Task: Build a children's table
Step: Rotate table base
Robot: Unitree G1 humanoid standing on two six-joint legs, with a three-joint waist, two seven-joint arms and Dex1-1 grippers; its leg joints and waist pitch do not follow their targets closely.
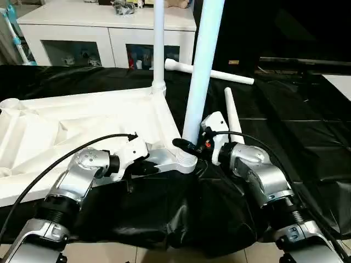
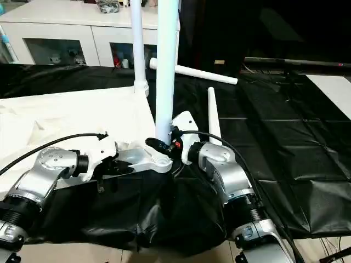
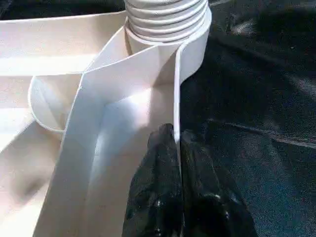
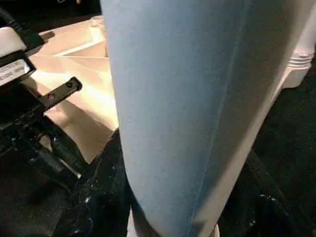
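The tabletop lies upside down on the black-covered counter, its ribbed underside facing up, toward the counter's left half and reaching to its near edge. Two legs stand upright in corner sockets: the far leg at the tabletop's far right corner, and the near leg at its near right corner. Two loose legs rest on the black cover: one lies crosswise beyond the tabletop toward the counter's far edge, the other lies just right of the near leg.

The left end effector has its black fingers pressed together on the thin side wall of the tabletop, close to the near right socket, whose threaded collar shows just ahead. The right end effector is clamped around the base of the near leg just above the socket, its fingers on either side of the tube.

A white cabinet with glass doors stands beyond the counter's far edge.
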